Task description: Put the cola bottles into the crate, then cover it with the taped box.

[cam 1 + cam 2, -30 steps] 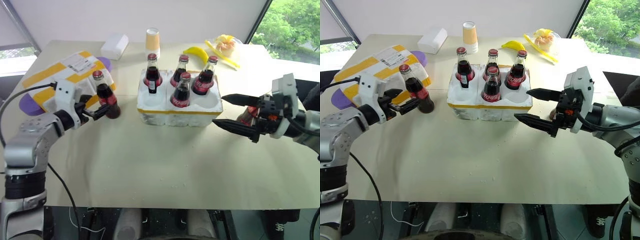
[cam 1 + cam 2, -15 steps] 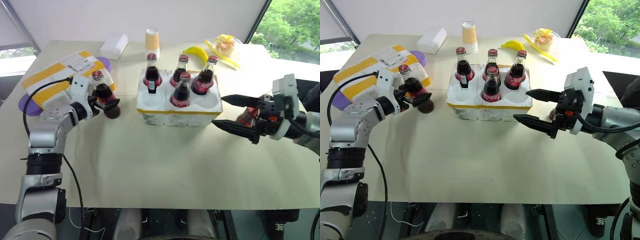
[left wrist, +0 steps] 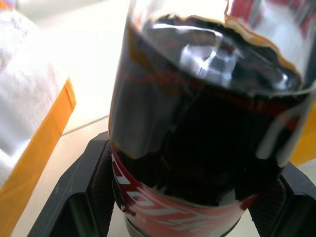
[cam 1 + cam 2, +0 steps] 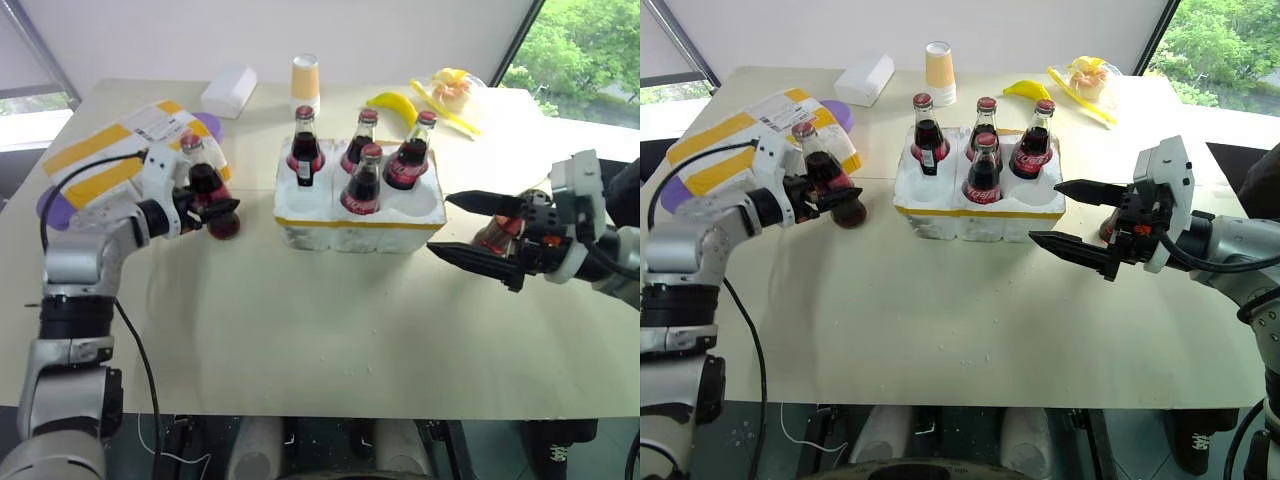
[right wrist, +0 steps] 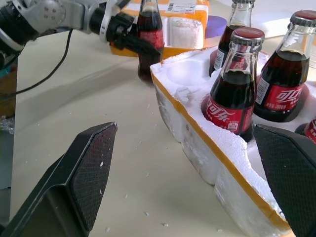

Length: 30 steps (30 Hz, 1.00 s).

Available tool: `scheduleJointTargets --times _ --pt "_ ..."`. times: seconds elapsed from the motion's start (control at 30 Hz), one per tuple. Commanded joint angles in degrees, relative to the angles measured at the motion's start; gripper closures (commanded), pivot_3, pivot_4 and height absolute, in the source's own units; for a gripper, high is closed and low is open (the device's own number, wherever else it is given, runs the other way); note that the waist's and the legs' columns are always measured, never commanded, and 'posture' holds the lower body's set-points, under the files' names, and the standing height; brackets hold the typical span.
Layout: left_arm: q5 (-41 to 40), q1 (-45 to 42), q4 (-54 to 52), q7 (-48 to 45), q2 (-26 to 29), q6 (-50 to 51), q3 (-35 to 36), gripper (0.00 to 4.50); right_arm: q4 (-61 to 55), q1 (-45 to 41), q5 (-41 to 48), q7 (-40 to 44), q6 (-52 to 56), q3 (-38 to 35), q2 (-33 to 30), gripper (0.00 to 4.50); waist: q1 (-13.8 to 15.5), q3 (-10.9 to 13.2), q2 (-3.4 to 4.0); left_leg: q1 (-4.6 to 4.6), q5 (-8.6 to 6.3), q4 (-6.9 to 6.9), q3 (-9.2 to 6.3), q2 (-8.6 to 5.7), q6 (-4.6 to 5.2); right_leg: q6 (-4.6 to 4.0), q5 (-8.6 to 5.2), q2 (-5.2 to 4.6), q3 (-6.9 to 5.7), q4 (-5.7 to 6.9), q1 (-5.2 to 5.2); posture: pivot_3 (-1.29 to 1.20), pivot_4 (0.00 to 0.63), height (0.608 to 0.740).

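The left claw [image 4: 825, 199] pinches a cola bottle [image 4: 818, 185] by its lower body, one black finger on each side of the glass, as the left wrist view shows up close. That bottle stands just beside the taped box [image 4: 110, 160], between it and the crate [image 4: 358, 214]; whether its base touches the tabletop [image 4: 320, 320] cannot be told.

The crate sits mid-tabletop with a yellow band near its rim. Four bottles stand upright in its wells: three along the far row [image 4: 304, 145], [image 4: 360, 138], [image 4: 412, 152] and one in the near middle well [image 4: 363, 183]. The near left well [image 5: 180, 79] is empty.

The right claw [image 4: 478, 232] hovers to the right of the crate, fingers spread wide and holding nothing, pointing toward the crate's right end. Behind those fingers part of a sixth bottle [image 4: 497, 233] shows.

The taped box lies at the far left, with yellow stripes and a white label on top; a purple disc [image 4: 55, 208] pokes out from beneath it. At the far edge are a small white box [image 4: 229, 92], a paper cup [image 4: 306, 80], a banana [image 4: 392, 104] and a clear plastic bag of food [image 4: 452, 88].
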Motion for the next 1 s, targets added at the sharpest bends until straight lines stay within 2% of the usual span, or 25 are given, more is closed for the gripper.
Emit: scheduleJointTargets --times 0.03,0.13,0.3,0.7,1.0 --pt "-3.84 -12.54 -2.73 -4.85 2.42 2.24 0.77 1.66 -1.34 -0.14 0.38 0.20 -0.71 -2.14 -0.60 0.00 0.18 0.10 -0.16 -0.01 0.00 0.00 0.00 -0.01 0.00 0.00 0.00 -0.01 0.00 -0.02 0.01 0.00 0.150 0.740" --pt "-4.35 -19.11 -0.60 -7.50 1.73 3.73 -0.68 1.66 -1.37 0.12 0.13 0.09 -1.02 -2.08 -0.29 0.00 0.26 0.11 -0.20 -0.06 0.00 0.02 0.01 -0.04 0.01 0.01 0.00 0.00 -0.04 -0.04 0.02 0.00 0.150 0.740" --pt "-3.24 -25.74 4.16 -11.32 -3.67 2.24 -5.56 1.66 -2.52 1.13 0.14 -1.28 -1.33 -2.32 0.82 0.00 -0.07 0.08 -0.17 0.05 0.01 -0.03 0.05 -0.06 -0.01 0.10 -0.06 0.02 -0.03 -0.02 0.07 0.00 0.150 0.740" --pt "2.73 -25.20 11.65 -17.28 -9.74 -5.55 -13.85 1.66 -7.57 8.18 2.19 -5.61 -0.72 -7.46 2.24 0.00 -0.08 0.13 -0.20 0.01 0.01 -0.03 0.07 -0.06 -0.01 0.10 -0.06 0.01 -0.02 -0.04 0.01 0.00 0.150 0.740" --pt "4.17 -23.43 9.06 -21.22 -8.72 -5.60 -15.25 1.66 -7.64 9.18 2.89 -7.37 -0.86 -8.08 2.42 0.00 -0.18 0.13 -0.20 0.01 0.01 -0.01 -0.01 -0.05 0.00 0.09 -0.06 0.00 -0.01 -0.02 0.01 0.00 0.150 0.740"
